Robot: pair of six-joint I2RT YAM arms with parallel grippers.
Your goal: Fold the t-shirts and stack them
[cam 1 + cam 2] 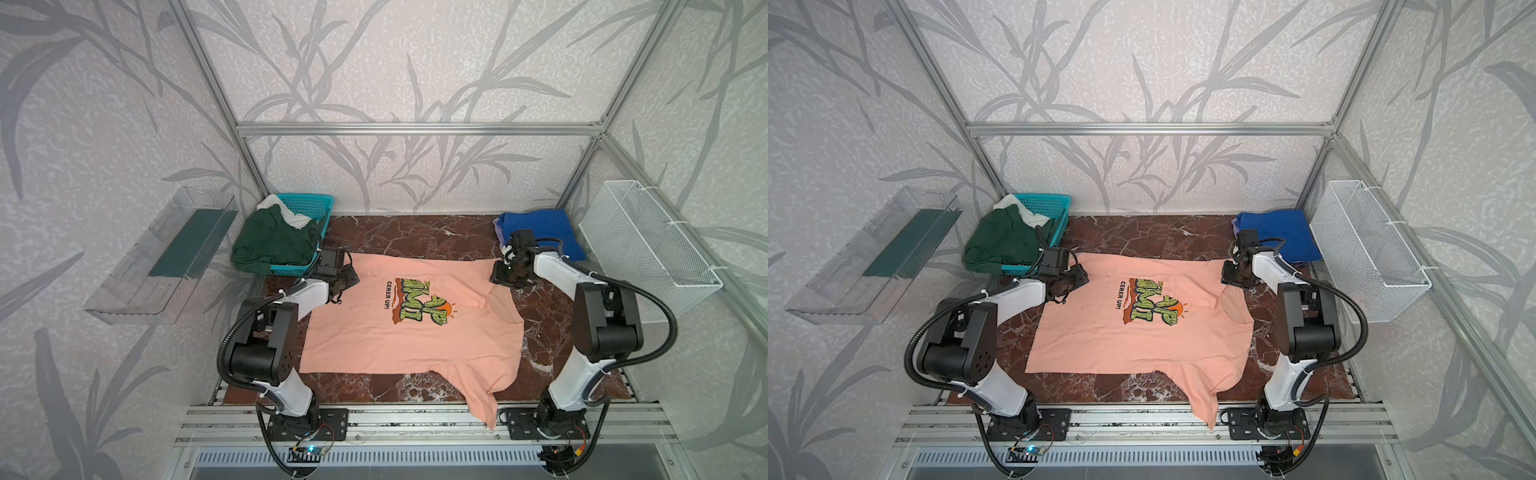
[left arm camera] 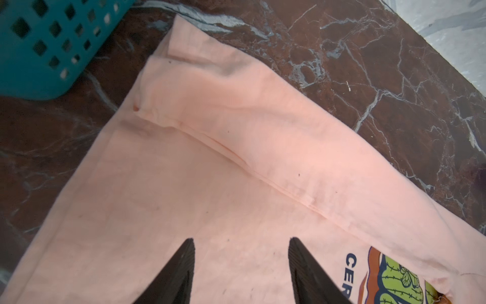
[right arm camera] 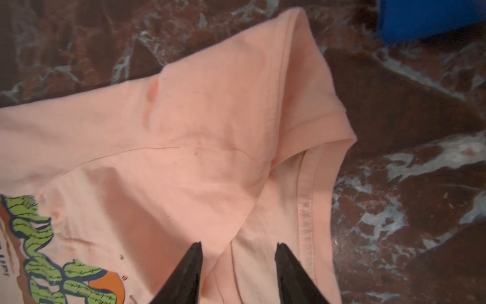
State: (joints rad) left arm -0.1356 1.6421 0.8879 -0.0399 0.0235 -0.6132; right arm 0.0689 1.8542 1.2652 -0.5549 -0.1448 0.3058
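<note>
The peach-pink t-shirt (image 1: 411,332) (image 1: 1142,332) lies spread print-up on the marble table, its far edge folded over onto itself. One sleeve hangs over the front rail. My left gripper (image 1: 344,286) (image 2: 242,239) hovers open over the shirt's far left corner, with only flat cloth (image 2: 236,158) between its fingers. My right gripper (image 1: 509,276) (image 3: 239,244) stands open above the far right sleeve and collar (image 3: 184,131), holding nothing. A folded royal blue t-shirt (image 1: 536,232) (image 3: 431,18) lies at the back right. A dark green t-shirt (image 1: 270,245) and a white one (image 1: 286,212) spill from the basket.
The teal lattice basket (image 1: 316,203) (image 2: 39,47) stands at the back left, close to my left gripper. A white wire basket (image 1: 648,249) hangs on the right wall and a clear plastic bin (image 1: 158,257) on the left wall. Aluminium rails (image 1: 415,419) run along the front edge.
</note>
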